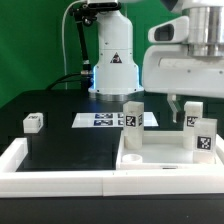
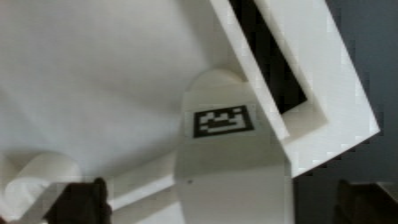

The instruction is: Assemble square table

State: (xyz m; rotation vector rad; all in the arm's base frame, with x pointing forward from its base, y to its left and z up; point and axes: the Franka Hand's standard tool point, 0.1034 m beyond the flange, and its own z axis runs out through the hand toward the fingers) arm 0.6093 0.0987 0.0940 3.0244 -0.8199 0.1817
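White plastic square tabletop [image 1: 150, 163] lies at the front on the exterior view's right, against the white border wall [image 1: 50, 168] on the black table [image 1: 70, 135]. Three tagged legs stand upright on it: one leg [image 1: 133, 128] toward its left edge, two legs [image 1: 202, 136] on its right side under the gripper [image 1: 186, 103]. In the exterior view the gripper hangs just above one right-hand leg; the fingers look close to its top, but contact is hard to confirm there. Wrist view: a tagged leg [image 2: 230, 150] runs up between the two dark finger pads [image 2: 75, 200], one pad on each side of it near its lower end. Jaws are almost fully open, wider than the leg, and are not pinching it. Slab rim [image 2: 302, 80] shows behind the leg. A fourth loose leg [image 1: 33, 122] sits alone on the black table, well apart on the exterior view's left. Marker board [image 1: 105, 120] lies flat mid-table before the robot base [image 1: 113, 70].
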